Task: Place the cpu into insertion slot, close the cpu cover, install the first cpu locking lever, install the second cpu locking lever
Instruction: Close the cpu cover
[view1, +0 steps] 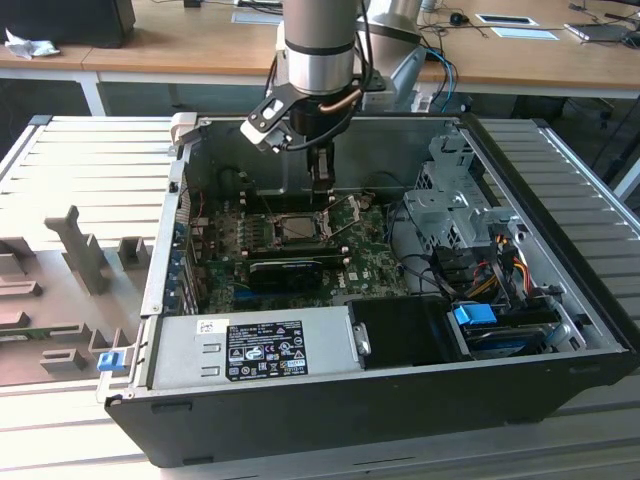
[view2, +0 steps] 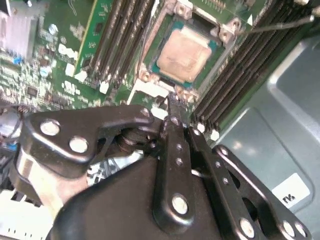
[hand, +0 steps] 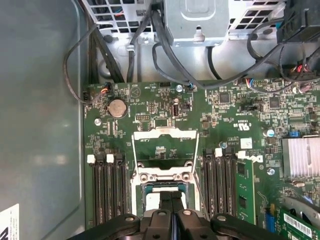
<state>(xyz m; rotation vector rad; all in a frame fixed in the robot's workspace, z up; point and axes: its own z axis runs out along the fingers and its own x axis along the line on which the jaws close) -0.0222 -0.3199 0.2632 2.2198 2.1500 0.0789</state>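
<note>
A: Cpu: flat square, dull silvery face with a tan cast. It is seated in the insertion slot, with a teal edge showing inside the bright metal rim.

B: Cpu cover: thin silvery frame with a large square window. It stands open beside the socket, and green board is visible through it.

A: Gripper: black bolted linkage, slim fingers. Jaws together, nothing seen between them, tips just beside the slot's rim.

B: Surroundings: long black ribbed memory slots flank the socket. One thin wire lever stands free. Matte grey case panel lies alongside.
</note>
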